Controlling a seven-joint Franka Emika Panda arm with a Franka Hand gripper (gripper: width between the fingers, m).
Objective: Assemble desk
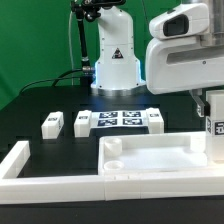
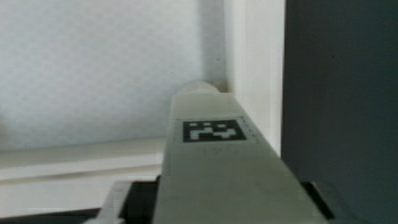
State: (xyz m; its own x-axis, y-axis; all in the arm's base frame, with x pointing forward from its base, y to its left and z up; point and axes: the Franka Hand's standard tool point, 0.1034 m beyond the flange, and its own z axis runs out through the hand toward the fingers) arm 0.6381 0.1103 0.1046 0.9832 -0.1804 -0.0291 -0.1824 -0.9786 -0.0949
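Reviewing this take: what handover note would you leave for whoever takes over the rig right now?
Pincer: shut on a tagged leg, at the end of the top on the exterior view's right.
Things: the top lies flat by the fence. Three loose legs lie behind it, two flanking the marker board.
Done: one leg picked up. No leg is visibly fitted, and the socket on the exterior view's left is empty.
Left: seat this leg (cannot tell if it is in yet), then the other three.
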